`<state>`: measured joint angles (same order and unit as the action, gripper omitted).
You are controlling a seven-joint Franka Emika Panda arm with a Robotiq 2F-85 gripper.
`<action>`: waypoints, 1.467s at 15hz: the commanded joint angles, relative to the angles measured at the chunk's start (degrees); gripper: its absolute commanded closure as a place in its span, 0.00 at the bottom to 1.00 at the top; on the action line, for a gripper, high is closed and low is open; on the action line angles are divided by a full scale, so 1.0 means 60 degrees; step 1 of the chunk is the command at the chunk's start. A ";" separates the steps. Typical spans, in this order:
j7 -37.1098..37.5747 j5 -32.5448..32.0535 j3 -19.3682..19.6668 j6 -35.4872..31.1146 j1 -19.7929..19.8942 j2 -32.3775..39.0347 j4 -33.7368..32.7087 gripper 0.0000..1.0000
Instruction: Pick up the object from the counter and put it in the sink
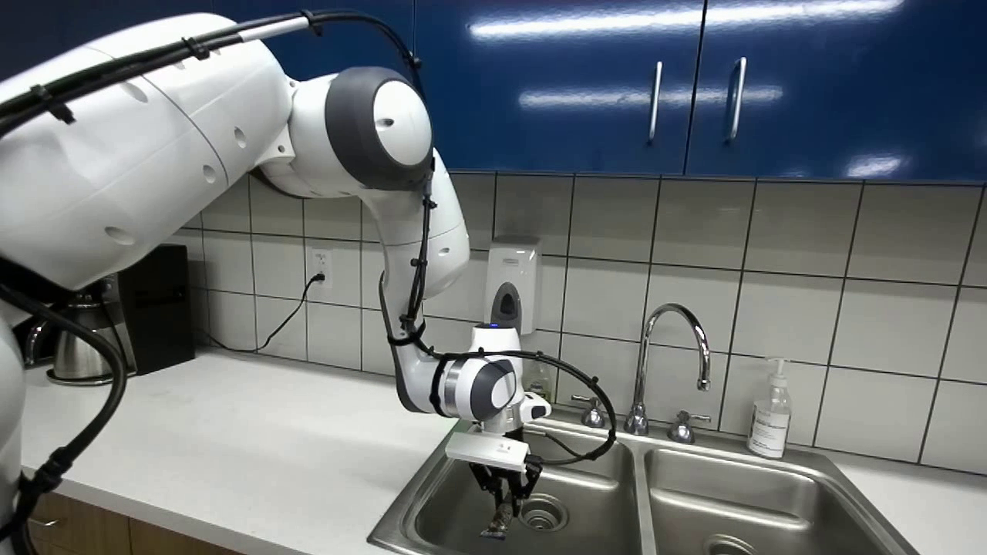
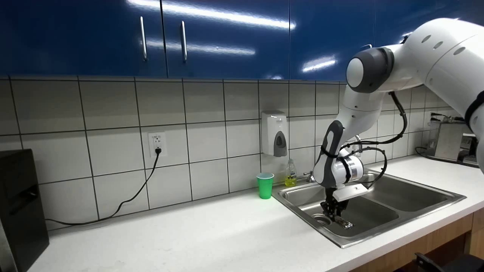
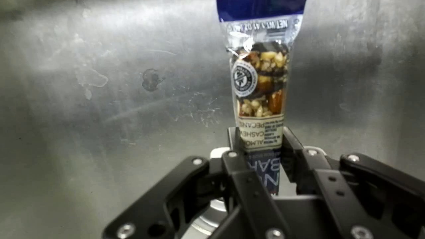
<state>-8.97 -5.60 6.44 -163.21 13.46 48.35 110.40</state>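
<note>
The tool, large in the wrist view, is clamped on a wrapped snack bar, held within the sink near the drain; whether it touches down is unclear. Placing seems in hand; next, lower if needed, then release.

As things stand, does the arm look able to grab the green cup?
Probably not: its gripper appears shut on the bar at the sink and would have to release that first. Otherwise the way looks free; the cup stands on the counter beside the sink.
</note>
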 commanded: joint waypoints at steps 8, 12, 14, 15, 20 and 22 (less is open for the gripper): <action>-0.0029 0.0072 -0.0062 0.0893 0.0059 0.1882 -0.2417 0.92; -0.0011 0.0073 -0.0072 0.1095 0.0018 0.2271 -0.2909 0.92; -0.0002 0.0072 -0.0070 0.1183 -0.0003 0.2414 -0.3103 0.92; 0.0000 0.0072 -0.0069 0.1216 -0.0007 0.2479 -0.3197 0.92; -0.0033 0.0051 -0.0077 0.1357 -0.0030 0.2703 -0.3473 0.43; 0.0019 0.0061 -0.0061 0.1368 -0.0067 0.2718 -0.3491 0.39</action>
<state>-8.95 -5.60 6.41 -157.09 13.08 64.02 91.40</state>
